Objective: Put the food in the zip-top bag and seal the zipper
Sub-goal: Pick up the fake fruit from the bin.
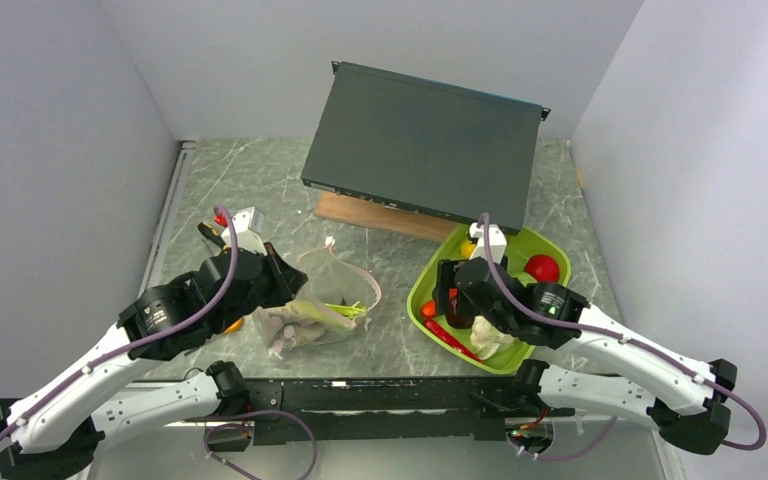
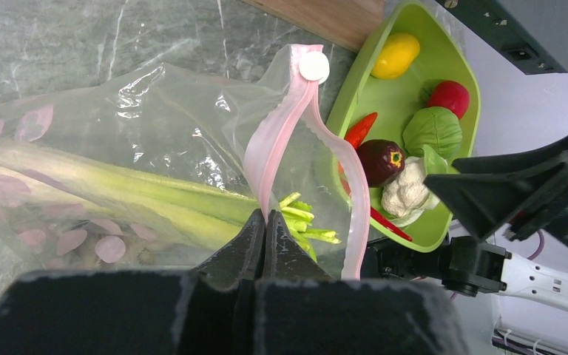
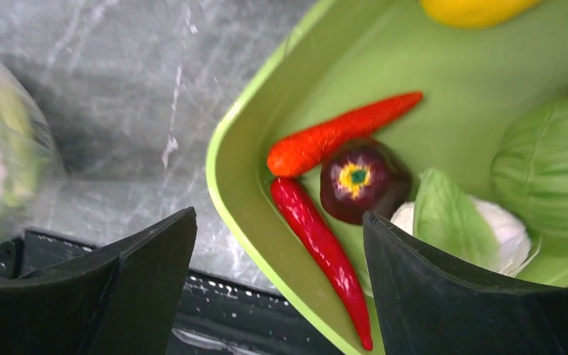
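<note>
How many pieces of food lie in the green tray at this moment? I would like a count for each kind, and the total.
chilies: 2, the orange-red chili and the red chili
tomato: 1
cabbage: 1
cauliflower: 1
dark purple ball: 1
yellow fruit: 1
Total in the tray: 7

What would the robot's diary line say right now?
left gripper shut on zipper | right gripper open over tray | stalks in bag
</note>
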`<state>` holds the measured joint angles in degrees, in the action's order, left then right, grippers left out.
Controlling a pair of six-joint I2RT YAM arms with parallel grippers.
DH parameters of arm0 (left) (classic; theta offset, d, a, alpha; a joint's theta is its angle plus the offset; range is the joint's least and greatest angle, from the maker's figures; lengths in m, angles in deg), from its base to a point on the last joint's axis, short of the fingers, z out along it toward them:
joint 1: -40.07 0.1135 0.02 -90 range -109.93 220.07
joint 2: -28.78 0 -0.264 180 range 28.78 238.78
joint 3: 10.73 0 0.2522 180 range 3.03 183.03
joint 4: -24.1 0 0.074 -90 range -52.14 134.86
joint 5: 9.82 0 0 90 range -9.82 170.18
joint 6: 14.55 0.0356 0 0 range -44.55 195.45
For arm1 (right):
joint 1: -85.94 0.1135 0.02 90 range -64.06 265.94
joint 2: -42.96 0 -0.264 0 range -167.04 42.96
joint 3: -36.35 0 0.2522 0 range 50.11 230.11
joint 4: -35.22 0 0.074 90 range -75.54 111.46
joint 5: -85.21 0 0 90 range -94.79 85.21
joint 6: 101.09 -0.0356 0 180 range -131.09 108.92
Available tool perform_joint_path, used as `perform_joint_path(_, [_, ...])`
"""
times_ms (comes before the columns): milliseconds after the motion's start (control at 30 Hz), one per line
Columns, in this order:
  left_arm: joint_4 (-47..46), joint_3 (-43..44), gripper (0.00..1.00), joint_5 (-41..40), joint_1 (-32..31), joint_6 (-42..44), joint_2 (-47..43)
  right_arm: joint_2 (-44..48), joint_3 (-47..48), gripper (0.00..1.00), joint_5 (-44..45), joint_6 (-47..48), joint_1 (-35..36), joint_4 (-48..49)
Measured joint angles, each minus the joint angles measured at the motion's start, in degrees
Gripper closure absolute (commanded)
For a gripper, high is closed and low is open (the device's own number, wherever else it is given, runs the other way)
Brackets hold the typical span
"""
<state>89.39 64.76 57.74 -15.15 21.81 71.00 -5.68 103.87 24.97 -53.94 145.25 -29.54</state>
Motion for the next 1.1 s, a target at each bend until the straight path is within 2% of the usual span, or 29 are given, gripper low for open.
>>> perform_joint_path(200, [-0.6,-1.7,1.0,0.1,0.0,-0.2,-1.5,1.8,-8.3,0.09,-3.0,-6.9,-0.9,1.0])
perform_joint_path(367, [-0.7,-2.9,1.0,0.1,0.0,-0.2,-3.7,0.9,-8.8,0.04,-1.7,-14.0,-4.1,-0.9])
perform_joint_path(567, [-1.3,-3.4,1.0,0.1,0.0,-0.1,-3.9,-0.4,-8.7,0.06,1.0,-22.0,-6.5,-7.4])
perform_joint_path(667, [-1.6,-3.6,1.0,0.3,0.0,0.0,-3.3,-0.4,-8.9,0.13,1.2,-23.2,-6.9,-7.4])
perform_joint_path(867, [-2.6,-3.8,1.0,1.0,0.0,0.1,-2.2,-2.7,-8.9,0.19,1.2,-21.0,-7.0,-3.9])
perform_joint_path(1100, [-3.3,-4.6,1.0,1.6,0.0,0.0,-2.3,-8.5,-8.9,0.18,2.5,-17.0,-7.0,2.1])
